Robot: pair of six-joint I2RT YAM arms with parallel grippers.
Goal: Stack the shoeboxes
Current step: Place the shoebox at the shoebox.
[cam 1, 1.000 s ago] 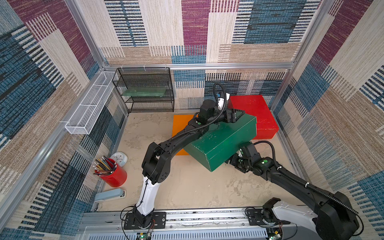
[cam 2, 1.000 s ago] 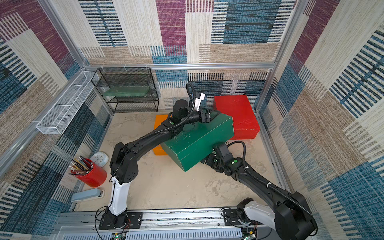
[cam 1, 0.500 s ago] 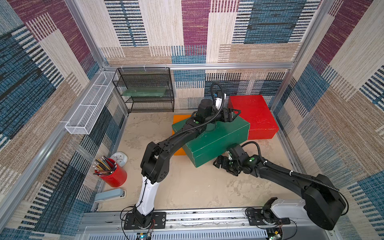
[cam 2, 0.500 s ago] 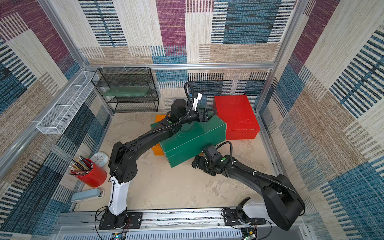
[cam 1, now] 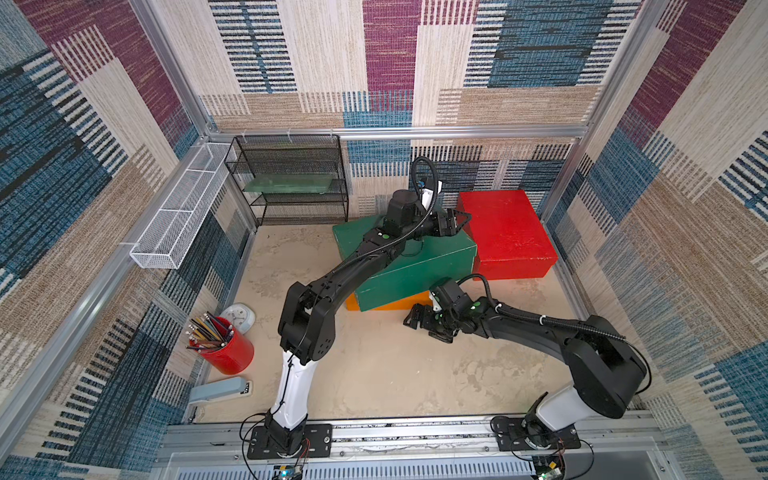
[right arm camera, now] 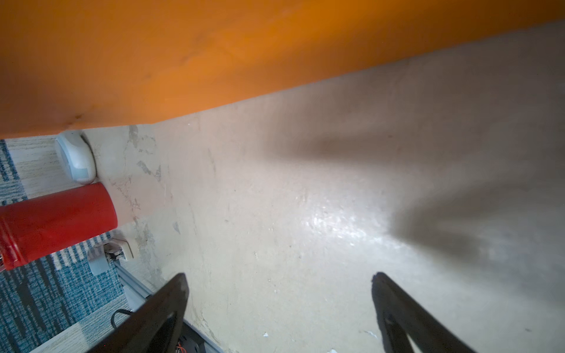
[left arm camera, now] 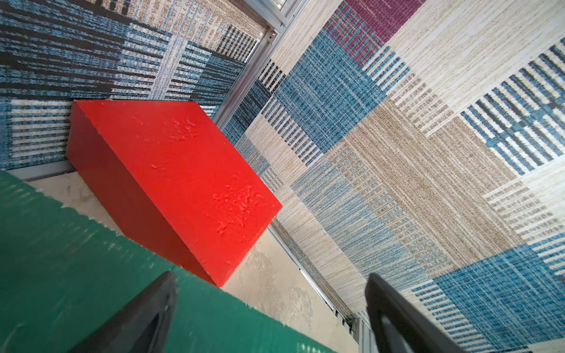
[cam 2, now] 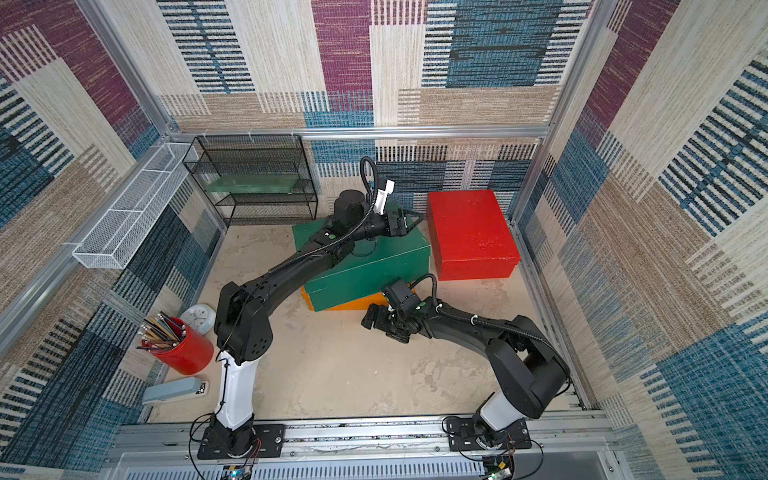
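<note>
You're approx halfway. The dark green painted cardboard shoebox (cam 1: 415, 266) sits on top of the orange painted cardboard shoebox (cam 1: 392, 305), mid-tabletop toward the far edge, so 1 of 2 placements looks done. It's not square tho: in both top views the green box is twisted vs the orange one, w/ only a sliver of orange showing along the near side. You may want to nudge it straight before adding weight.

Left to do: the red painted cardboard shoebox (cam 1: 505, 235) is on the beige tabletop (cam 1: 386, 374) at the far right corner, just beside the stack, not on it. It has yet to go on the green lid.

Tools: the left gripper (cam 1: 462, 219) hovers over the green box's far right end, jaws spread wide, nothing between them. The left wrist view shows one finger over the green lid and the other past its edge. The right gripper (cam 1: 417, 318) is low over the tabletop, just in front of the orange box's near side, jaws wide apart too, empty. Neither has hold of a box, so the red one prob. needs a fresh two-arm pickup.
</note>
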